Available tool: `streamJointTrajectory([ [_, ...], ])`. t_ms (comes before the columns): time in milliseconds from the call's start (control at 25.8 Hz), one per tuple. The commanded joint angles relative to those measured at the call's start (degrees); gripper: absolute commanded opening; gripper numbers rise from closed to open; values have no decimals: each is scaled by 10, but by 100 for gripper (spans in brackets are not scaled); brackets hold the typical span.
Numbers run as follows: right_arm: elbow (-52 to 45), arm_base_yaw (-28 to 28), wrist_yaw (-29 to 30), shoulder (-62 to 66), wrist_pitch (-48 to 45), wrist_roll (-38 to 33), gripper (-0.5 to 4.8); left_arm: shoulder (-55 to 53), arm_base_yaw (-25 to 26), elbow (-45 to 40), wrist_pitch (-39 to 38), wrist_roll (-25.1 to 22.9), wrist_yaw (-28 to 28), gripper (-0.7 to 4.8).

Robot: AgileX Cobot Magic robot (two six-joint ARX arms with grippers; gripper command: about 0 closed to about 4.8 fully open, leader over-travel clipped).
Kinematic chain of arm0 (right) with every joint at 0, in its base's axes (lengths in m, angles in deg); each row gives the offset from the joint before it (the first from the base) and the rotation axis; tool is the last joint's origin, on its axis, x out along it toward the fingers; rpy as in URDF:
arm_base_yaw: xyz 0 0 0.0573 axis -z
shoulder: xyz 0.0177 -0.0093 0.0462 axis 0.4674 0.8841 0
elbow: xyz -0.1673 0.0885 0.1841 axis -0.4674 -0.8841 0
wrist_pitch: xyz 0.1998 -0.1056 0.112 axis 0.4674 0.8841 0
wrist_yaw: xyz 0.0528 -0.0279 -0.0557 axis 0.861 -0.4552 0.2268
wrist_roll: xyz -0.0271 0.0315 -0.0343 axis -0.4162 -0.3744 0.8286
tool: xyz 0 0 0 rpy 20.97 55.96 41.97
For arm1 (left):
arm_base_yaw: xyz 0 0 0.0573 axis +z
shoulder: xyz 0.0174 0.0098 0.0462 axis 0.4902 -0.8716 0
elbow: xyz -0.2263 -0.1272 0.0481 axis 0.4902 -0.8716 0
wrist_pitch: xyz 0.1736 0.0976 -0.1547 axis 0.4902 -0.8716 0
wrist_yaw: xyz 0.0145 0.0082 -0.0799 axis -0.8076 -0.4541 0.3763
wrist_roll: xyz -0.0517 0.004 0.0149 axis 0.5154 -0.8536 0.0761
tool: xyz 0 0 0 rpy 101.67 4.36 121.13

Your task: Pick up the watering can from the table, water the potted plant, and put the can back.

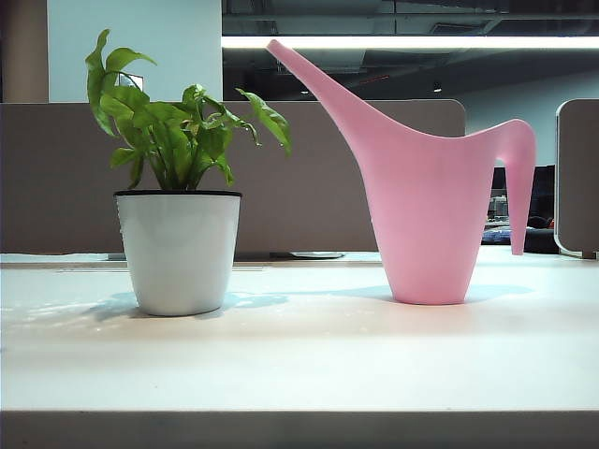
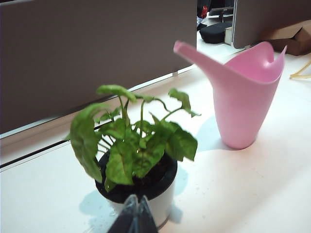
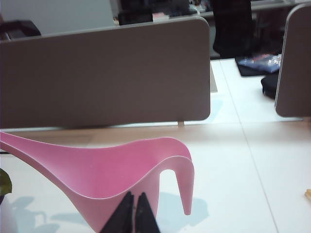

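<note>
Standing upright on the table [image 1: 309, 365], the watering can [image 1: 426, 206] is seen on the right of the exterior view, its spout angled up toward the potted plant [image 1: 178, 248], which sits well apart on the left. Nothing is held. The right hand [image 3: 134, 213] is seen held back in front of the can, short of the thin handle, with its fingers pressed together and empty; the left hand [image 2: 137, 216] hovers back in front of the pot, well above its rim, likewise pressed together. A grasp cannot be made until the right fingers are spread. If the descent is made with the fingers together, the tall, light can is likely to be knocked and tipped. The drooping handle is slender and smooth, so a slip or swing could follow a shallow pinch. The leaves could be brushed by the left hand.
</note>
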Motion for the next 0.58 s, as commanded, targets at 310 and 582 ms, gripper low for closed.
streamJointTrajectory([
  [310, -61, -12, 0, -96, 72, -29, 49, 95, 1, -122, 116, 61, -66, -5],
  [582, -158, -12, -17, -141, -62, 26, 11, 97, 1, -200, 184, 71, -74, -5],
])
